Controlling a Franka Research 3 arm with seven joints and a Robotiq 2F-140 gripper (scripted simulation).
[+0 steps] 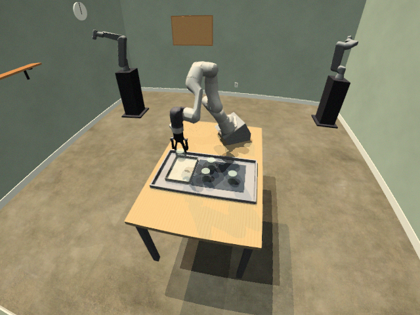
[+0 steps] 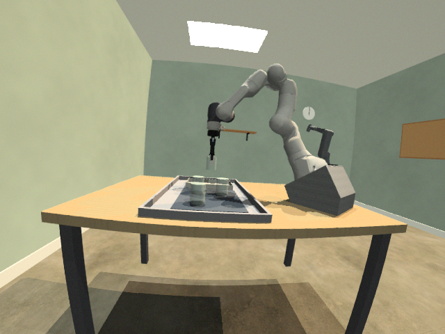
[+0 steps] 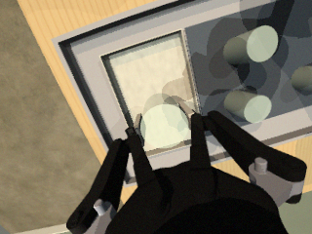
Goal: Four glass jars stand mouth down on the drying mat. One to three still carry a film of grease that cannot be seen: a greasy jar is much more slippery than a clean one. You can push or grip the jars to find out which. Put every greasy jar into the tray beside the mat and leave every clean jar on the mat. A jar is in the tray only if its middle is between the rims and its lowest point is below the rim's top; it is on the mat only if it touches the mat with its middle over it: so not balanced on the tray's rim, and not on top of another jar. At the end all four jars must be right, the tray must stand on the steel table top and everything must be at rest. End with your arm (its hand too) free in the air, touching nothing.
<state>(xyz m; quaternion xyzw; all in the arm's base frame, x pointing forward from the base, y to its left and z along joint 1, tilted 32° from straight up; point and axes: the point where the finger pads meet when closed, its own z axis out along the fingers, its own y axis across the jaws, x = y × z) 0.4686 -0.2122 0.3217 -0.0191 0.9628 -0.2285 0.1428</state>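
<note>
My gripper [image 1: 178, 147] [image 2: 212, 157] [image 3: 161, 114] is shut on a pale glass jar [image 1: 179, 153] [image 2: 211, 163] [image 3: 163, 128] and holds it mouth down in the air. The jar hangs a little above the pale tray [image 1: 177, 173] [image 3: 141, 68], over the tray's inner part. Three more jars [image 1: 210, 160] [image 1: 205, 170] [image 1: 232, 173] stand on the dark drying mat [image 1: 220, 187] [image 2: 229, 207] [image 3: 210, 44]. In the wrist view they show as one jar [image 3: 251, 46], a second jar [image 3: 246, 104] and a third jar [image 3: 304, 78] at the frame's edge.
Tray and mat lie on the rimmed steel table top [image 1: 252, 179] [image 2: 201, 216] [image 3: 88, 63], which sits on a wooden table [image 1: 189, 220]. The robot base [image 1: 237, 132] stands at the table's far edge. Two black pedestals with idle arms stand by the walls.
</note>
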